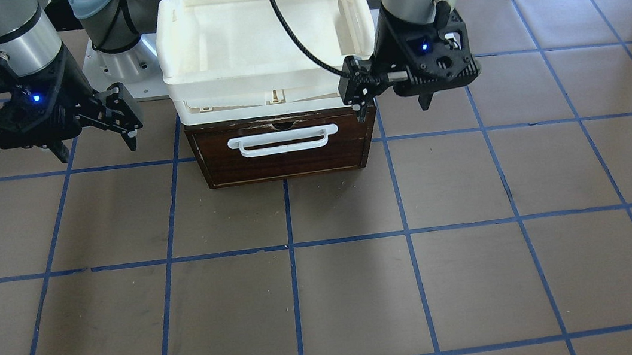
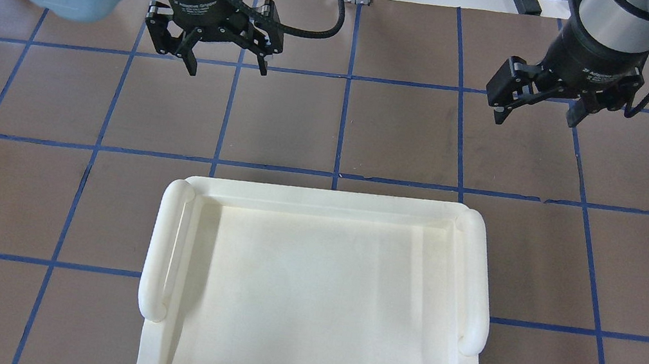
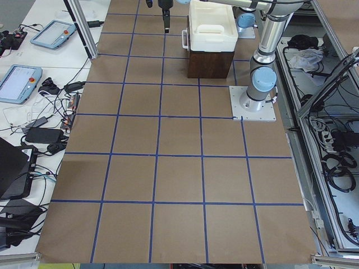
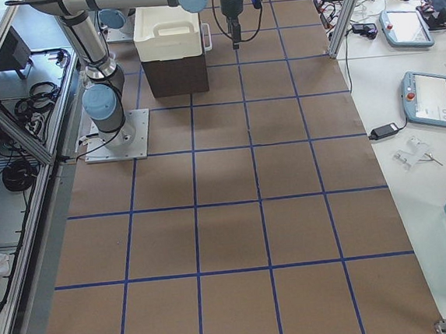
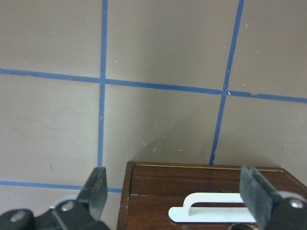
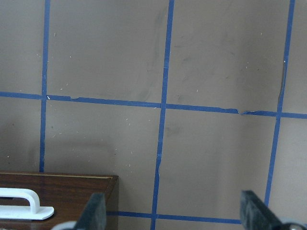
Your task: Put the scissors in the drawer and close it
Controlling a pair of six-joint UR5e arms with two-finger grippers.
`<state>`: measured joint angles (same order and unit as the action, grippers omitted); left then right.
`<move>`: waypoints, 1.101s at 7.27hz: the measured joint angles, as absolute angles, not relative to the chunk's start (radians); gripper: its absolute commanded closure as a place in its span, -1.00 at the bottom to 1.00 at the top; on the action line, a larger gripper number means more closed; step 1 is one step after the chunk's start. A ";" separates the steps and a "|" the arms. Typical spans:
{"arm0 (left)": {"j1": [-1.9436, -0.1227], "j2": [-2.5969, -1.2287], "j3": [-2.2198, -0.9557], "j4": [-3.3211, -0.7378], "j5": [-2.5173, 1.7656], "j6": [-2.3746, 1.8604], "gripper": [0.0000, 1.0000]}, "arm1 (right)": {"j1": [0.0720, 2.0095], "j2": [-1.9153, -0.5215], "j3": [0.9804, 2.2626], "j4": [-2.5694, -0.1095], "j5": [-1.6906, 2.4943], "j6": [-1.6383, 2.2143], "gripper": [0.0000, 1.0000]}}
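The drawer has a dark brown front and a white bar handle, and it sits shut flush in its dark case. The scissors show in no view. My left gripper hangs open and empty just beside the case's corner; it also shows in the overhead view. Its wrist view looks down on the drawer front and handle. My right gripper hangs open and empty off the case's other side, also in the overhead view. Its wrist view shows the drawer's corner.
A white plastic tray lies stacked on top of the case and hides it in the overhead view. The brown table carries a blue tape grid. Desks with tablets stand past the table's far edge.
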<state>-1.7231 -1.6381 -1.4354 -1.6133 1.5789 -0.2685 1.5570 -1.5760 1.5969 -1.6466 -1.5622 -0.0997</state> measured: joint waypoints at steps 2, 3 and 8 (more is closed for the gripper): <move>-1.688 -1.560 -1.445 -1.689 1.590 -0.177 -1.00 | 1.557 -1.576 1.597 -1.647 -1.563 -0.100 -1.00; -1.658 -1.531 -1.460 -1.710 1.587 -0.125 -1.00 | 1.557 -1.576 1.597 -1.648 -1.563 -0.099 -1.00; -1.613 -1.530 -1.511 -1.653 1.573 0.001 -1.00 | 1.557 -1.575 1.597 -1.648 -1.562 -0.097 -1.00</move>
